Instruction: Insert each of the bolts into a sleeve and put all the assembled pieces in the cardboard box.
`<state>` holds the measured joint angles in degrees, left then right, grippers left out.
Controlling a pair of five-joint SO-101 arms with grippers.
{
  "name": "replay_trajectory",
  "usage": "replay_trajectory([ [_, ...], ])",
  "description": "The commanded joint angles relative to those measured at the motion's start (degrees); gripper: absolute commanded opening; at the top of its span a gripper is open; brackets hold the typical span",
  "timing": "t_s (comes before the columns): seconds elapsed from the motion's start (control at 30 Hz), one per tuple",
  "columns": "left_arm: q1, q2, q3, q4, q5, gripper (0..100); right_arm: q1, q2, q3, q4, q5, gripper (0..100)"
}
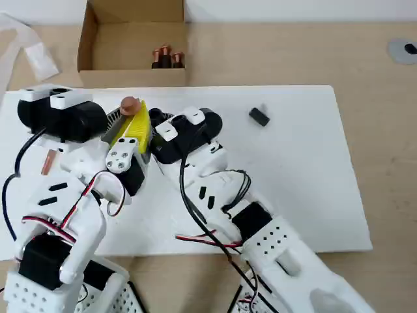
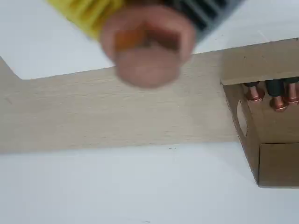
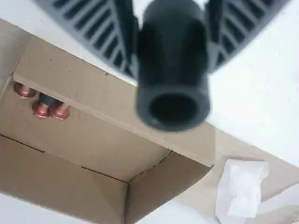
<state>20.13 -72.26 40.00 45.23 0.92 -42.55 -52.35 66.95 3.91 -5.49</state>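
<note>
- Table point(image 1: 378, 130): wood. It carries everything below.
- Board point(image 1: 293, 182): a white work surface lying just in front of the box. The loose parts rest on it within reach of both arms.
- Box point(image 1: 98, 45): cardboard with an open top, on the table past the board's far edge. Three assembled pieces point(image 1: 167, 57) lie inside against the wall nearest the board, copper heads pointing away from it. By that count the task looks partly done.
- Bag point(image 3: 243, 186): crumpled plastic on the table beside the box, probably spent packaging.
- Left gripper point(image 1: 128, 116): yellow and grey jaws clamped on a bolt point(image 2: 147, 46), raised over the board's far edge. The head faces the wrist camera and the shank is hidden.
- Right gripper point(image 1: 158, 121): jaws clamped on a sleeve point(image 3: 173, 70), just beside the left gripper. The bore shows open at one end. One part in each claw, held close together, suggests the two are being lined up for insertion.
- Loose sleeve point(image 1: 258, 116): black, lying on the board well apart from the grippers, likely waiting its turn.
- Loose bolt point(image 1: 49, 162): copper, on the board beside the left arm, not yet picked up. It is the likely partner for the loose sleeve.
</note>
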Motion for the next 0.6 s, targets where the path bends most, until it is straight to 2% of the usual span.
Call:
replay_trajectory([
  [0.0, 1.93, -0.57, -5.63, -0.18, -0.26, 0, 0.22, -1.36, -1.19, -1.41, -0.35, 0.9],
  [0.13, 1.49, -0.22, -9.41, -0.18, -0.44, 0, 0.22, -1.45, -1.27, -1.41, -0.44, 0.9],
  [0.3, -0.62, -0.13, -10.73, 0.44, -0.44, 0, 0.31, -1.36, -1.01, -3.34, -5.54, 0.9],
  [0.43, -0.18, -0.13, -12.13, 4.66, -0.44, 0, 0.22, -1.36, -1.27, -3.34, -5.54, 0.9],
  [0.57, -0.18, -0.13, -11.69, 5.10, -0.18, 0, 0.22, -1.36, -0.92, -3.34, -5.54, 0.9],
])
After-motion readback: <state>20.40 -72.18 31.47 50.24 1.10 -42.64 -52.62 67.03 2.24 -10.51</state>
